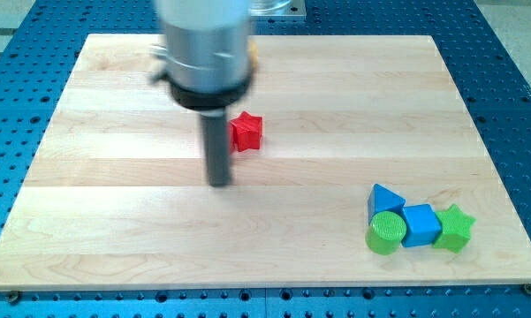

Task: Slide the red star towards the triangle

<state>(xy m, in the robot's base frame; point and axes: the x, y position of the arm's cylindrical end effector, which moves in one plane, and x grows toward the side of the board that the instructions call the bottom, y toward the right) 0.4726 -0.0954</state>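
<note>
Red star [246, 132] | just right of, above my tip [219, 183] | apart

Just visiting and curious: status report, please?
My tip down on board, just left of and below red star, not clearly touching. Blue triangle at lower right, clustered with green cylinder, blue cube, green star. Path clear.

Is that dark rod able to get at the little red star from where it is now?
Probably yes. My tip sits just to the view's lower left of the red star, with only bare board between them. Four other blocks cluster far off at the view's lower right.
</note>
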